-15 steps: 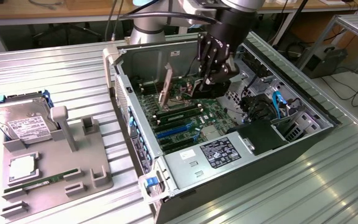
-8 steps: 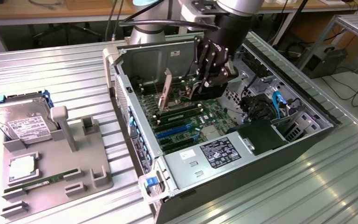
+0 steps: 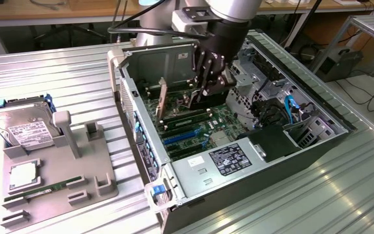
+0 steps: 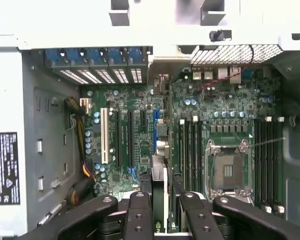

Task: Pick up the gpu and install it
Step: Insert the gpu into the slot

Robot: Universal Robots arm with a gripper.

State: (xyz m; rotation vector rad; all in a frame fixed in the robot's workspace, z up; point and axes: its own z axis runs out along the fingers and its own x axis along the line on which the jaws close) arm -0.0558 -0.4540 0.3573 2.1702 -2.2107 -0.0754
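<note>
Your black multi-fingered gripper point(image 4: 159, 212) is clamped on the top edge of the thin dark gpu card point(image 4: 159, 172), which stands edge-on inside the open grey metal computer case point(image 3: 317, 105), low over the green motherboard point(image 4: 140, 135). If the card's edge sits off its slot, pressing could bend it or stress the board.

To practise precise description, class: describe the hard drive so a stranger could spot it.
Find the grey holder tray at the exterior view's left of the open computer case. The hard drive sits at its far end. It is a silvery box with a white label, unlike the narrow green memory stick and the small square chip beside it.
</note>
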